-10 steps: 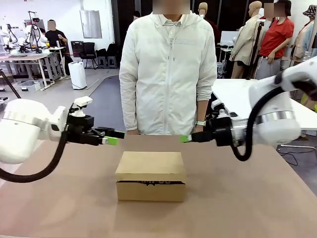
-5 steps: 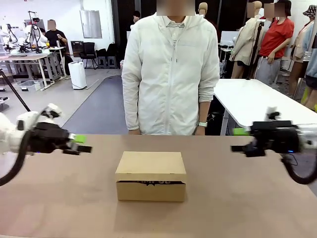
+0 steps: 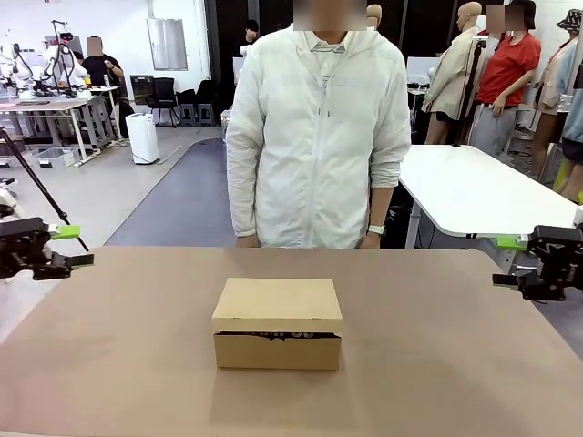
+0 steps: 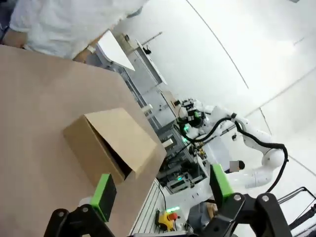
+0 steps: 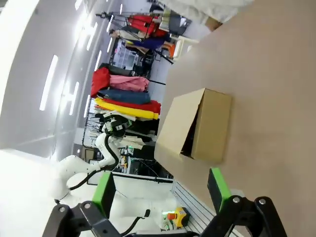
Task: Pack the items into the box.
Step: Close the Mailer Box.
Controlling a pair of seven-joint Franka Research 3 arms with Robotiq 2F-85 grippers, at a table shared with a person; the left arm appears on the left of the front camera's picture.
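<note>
- The small brown cardboard box (image 3: 278, 323) sits mid-table, its lid flap nearly down over a dark gap.
- Our left gripper (image 3: 56, 248) and right gripper (image 3: 519, 261) hang released, empty, at the table's edges.
- We judge packing done; press the flap flush gently.

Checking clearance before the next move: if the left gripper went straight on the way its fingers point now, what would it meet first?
Probably the box. The left gripper, open and empty, points across the table toward it; depth is unclear, so it might pass just above.
</note>
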